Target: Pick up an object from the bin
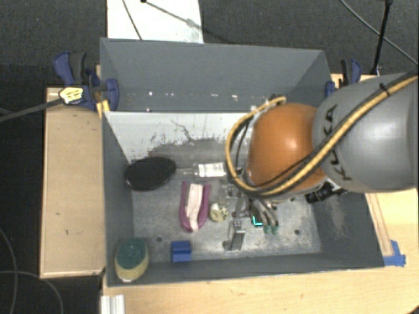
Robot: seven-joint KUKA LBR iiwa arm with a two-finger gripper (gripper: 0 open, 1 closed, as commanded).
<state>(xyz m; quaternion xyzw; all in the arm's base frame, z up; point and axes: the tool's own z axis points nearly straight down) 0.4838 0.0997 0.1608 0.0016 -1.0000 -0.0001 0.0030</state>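
— Grey metal bin [294, 233] floor, gripper [247, 226] low at five o'clock; open or closed, I cannot tell.
— Small yellowish lump [218, 212] at its nine o'clock; purple-and-white soft roll [194, 205] beyond might get nudged instead.

The hand [243, 226] hangs low in the bin [157, 227], seemingly beside a purple-white packet [194, 206].

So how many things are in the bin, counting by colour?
Black: 1, oval lump
Purple-and-white: 1, folded thing
Blue: 1, small block
Green-and-yellow: 1, round pad
Whitish: 1, small clear piece
Pale yellow: 1, tiny bit
Total: 6 in view; the arm may hide more.
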